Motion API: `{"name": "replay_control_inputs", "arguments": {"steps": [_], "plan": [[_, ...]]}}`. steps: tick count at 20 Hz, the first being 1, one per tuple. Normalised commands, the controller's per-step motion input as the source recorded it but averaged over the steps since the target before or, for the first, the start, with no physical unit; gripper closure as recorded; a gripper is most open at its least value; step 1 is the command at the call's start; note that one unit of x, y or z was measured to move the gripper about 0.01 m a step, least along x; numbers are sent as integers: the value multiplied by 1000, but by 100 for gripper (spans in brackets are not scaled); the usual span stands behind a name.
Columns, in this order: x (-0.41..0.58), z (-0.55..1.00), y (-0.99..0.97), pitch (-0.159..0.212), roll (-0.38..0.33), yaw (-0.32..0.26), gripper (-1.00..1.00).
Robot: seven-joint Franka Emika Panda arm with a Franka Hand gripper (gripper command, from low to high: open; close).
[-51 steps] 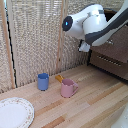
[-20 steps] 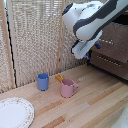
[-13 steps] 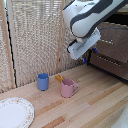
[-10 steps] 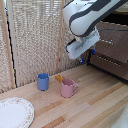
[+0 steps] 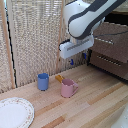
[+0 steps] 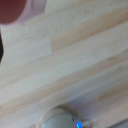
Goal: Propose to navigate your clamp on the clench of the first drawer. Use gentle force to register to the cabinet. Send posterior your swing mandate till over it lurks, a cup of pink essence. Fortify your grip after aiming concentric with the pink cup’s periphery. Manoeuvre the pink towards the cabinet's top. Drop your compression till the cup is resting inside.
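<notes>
Plate [image 5: 15, 112] at the exterior view's left edge, on the wooden table [image 5: 95, 107]. Untouched, no part in the job.

Blue cup [image 5: 43, 81] next, upright, with a small orange item just behind and to its right, too small to name.

Pink cup [image 5: 67, 88] just right of that, upright on the table, handle toward the exterior view's right. Nothing grips it. In the wrist view a pink blur sits at one corner, probably this cup; the rest is bare wood but for a white rounded object with a blue light at the bottom edge.

Clamp [image 5: 78, 61] hangs in the air above and a little right of the pink cup, well clear of it. Two blue tips show apart with nothing between them: jaws open, empty.

Cabinet [image 5: 112, 50] at far right. First drawer [image 5: 114, 35] appears pulled out past the one below, though the arm hides part of it; its handle is not clearly seen.

Judgement: drawer step looks done. Left to do: centre over the pink cup, descend, close, carry to the drawer, release.
</notes>
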Motion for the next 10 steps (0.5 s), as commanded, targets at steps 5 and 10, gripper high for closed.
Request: {"name": "replay_control_inputs", "arguments": {"steps": [5, 10], "plan": [[27, -376, 0, 49, 121, 23, -100], [5, -446, -11, 46, 98, 37, -100]]}}
